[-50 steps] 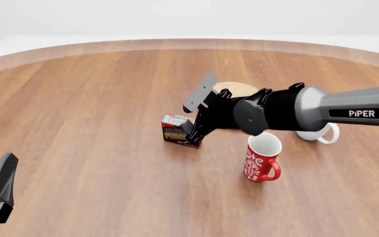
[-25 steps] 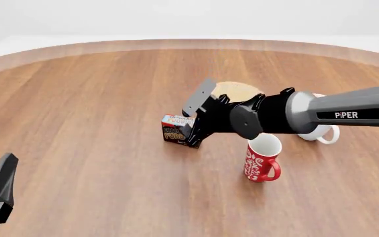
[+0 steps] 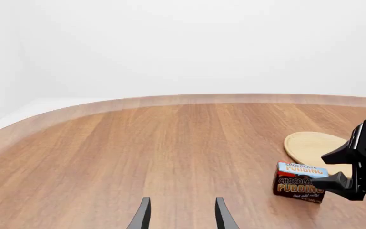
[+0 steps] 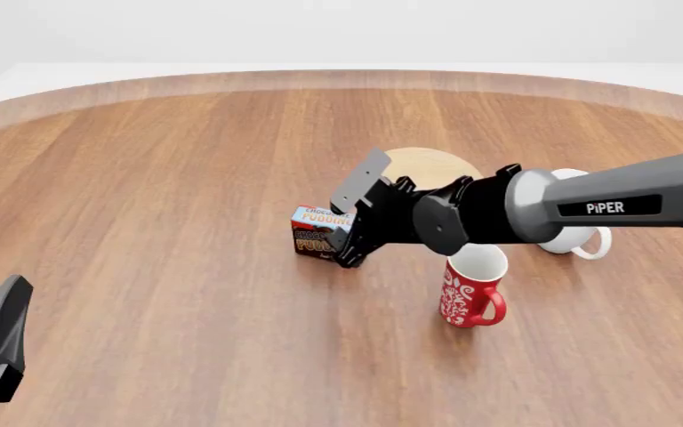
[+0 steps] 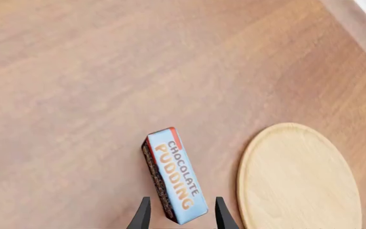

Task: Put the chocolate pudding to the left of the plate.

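Wood-grain table (image 4: 175, 178) under a plain white backdrop carries everything. On it the chocolate pudding (image 4: 319, 229) stands by the left side of the plate (image 4: 437, 166), close beside it, not yet picked up. Above the carton hangs the right gripper (image 4: 354, 218), its fingers spread apart, one end of the box between the tips in the wrist view; whether they touch it I cannot tell. What seems left is grasping the carton and placing it left of the plate. Far off, the left gripper (image 3: 181, 213) waits parted and empty.
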You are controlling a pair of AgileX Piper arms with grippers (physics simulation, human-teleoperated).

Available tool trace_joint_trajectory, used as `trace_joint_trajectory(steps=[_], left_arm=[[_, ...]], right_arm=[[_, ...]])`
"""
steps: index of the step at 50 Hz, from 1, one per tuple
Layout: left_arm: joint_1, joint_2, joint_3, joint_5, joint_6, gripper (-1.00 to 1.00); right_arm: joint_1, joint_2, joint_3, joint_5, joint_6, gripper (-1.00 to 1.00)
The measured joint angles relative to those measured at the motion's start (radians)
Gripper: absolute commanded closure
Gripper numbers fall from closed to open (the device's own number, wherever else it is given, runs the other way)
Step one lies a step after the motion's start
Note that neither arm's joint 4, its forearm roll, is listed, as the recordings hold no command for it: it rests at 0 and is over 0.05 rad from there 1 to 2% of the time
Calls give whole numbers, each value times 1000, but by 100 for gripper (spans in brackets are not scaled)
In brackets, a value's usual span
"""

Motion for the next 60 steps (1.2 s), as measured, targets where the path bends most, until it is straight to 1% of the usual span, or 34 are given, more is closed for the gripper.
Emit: trace_joint_trajectory(steps=[60], left_arm=[[0,0,0,0,0,-100]], right_arm=[[-18,82,-11,-49,24,-100]])
